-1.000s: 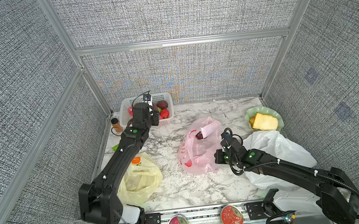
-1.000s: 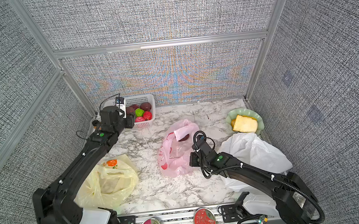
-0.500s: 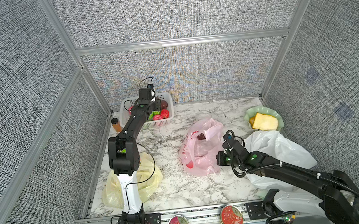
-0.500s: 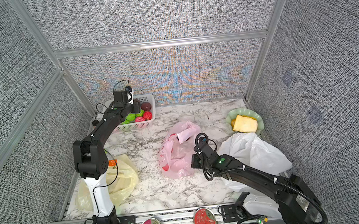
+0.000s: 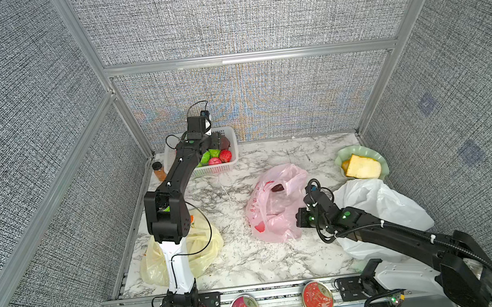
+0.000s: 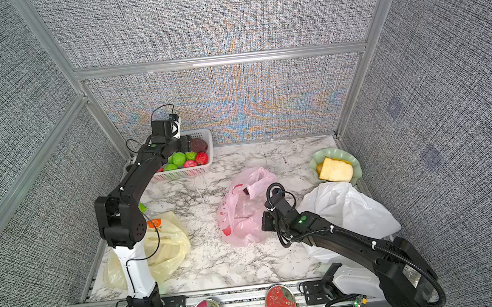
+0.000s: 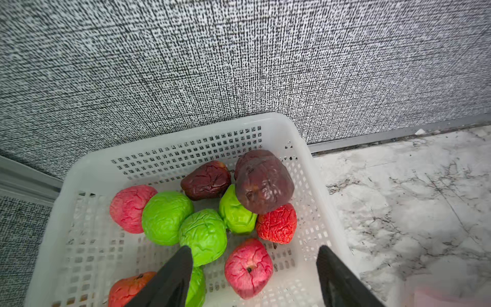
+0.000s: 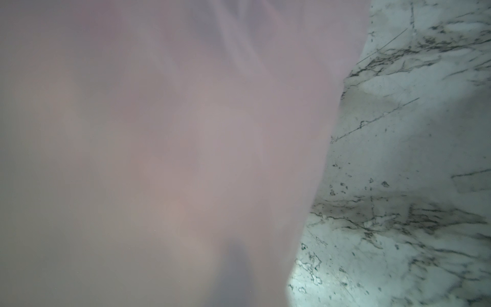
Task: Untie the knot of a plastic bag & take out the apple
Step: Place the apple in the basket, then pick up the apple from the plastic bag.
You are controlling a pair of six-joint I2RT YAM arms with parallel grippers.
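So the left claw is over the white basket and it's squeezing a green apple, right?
Not quite. The left gripper is over the white basket, but it isn't squeezing anything. In the left wrist view its jaws stand apart with no apple between them. The green apples lie loose in the basket among the red and dark ones.

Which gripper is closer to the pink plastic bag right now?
Right. The right gripper is at the pink plastic bag's edge, touching it. The left gripper hangs open over the white fruit basket in the far corner, well apart from the bag.
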